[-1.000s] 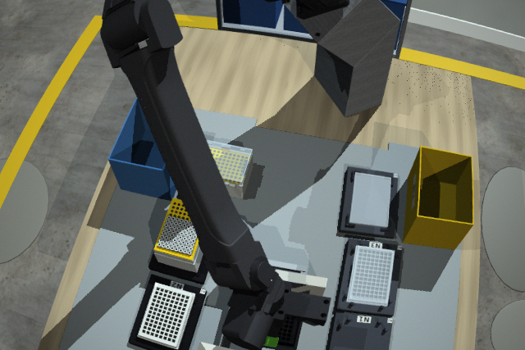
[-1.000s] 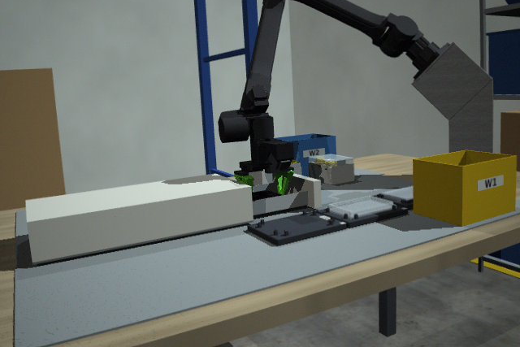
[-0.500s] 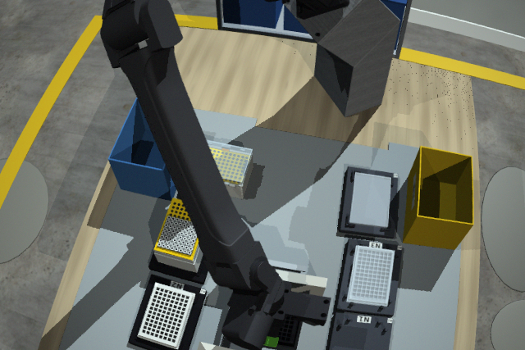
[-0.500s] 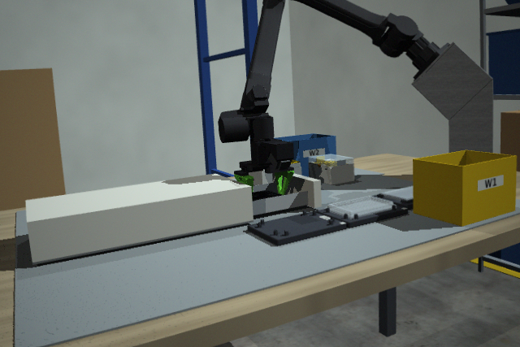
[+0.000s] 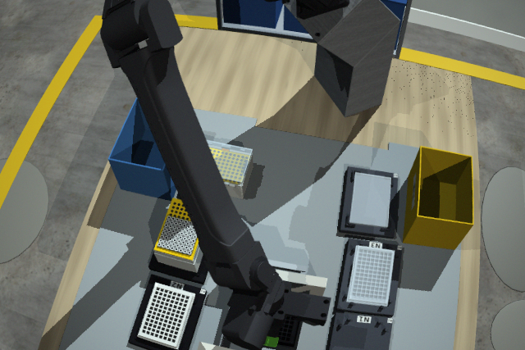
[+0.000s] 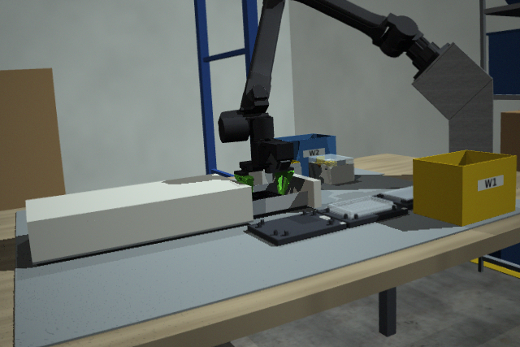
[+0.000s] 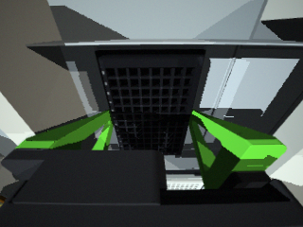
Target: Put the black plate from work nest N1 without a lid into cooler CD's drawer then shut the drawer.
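Note:
The black plate [image 7: 151, 101], a dark grid of wells with no lid, is between my green fingers. My gripper [image 7: 151, 113] is shut on it across its short sides. It holds the plate low inside the open drawer [image 6: 285, 200] of the white cooler CD [image 6: 134, 213]. I cannot tell whether the plate touches the drawer's floor. In the top view the arm's wrist hides most of the plate [image 5: 290, 329] and gripper [image 5: 280, 333]. The work nest N1 [image 5: 360, 331] stands empty right of the drawer. The drawer's front panel [image 6: 313, 192] faces the arm's base.
A yellow bin W1 [image 5: 440, 197] stands at the right, a blue bin W2 [image 5: 139, 160] at the left. A tip box [image 5: 230, 165] and a tip rack [image 5: 178, 236] sit behind the drawer. Nests hold a clear plate [image 5: 371, 274], a lidded plate [image 5: 371, 200] and a white plate [image 5: 166, 314].

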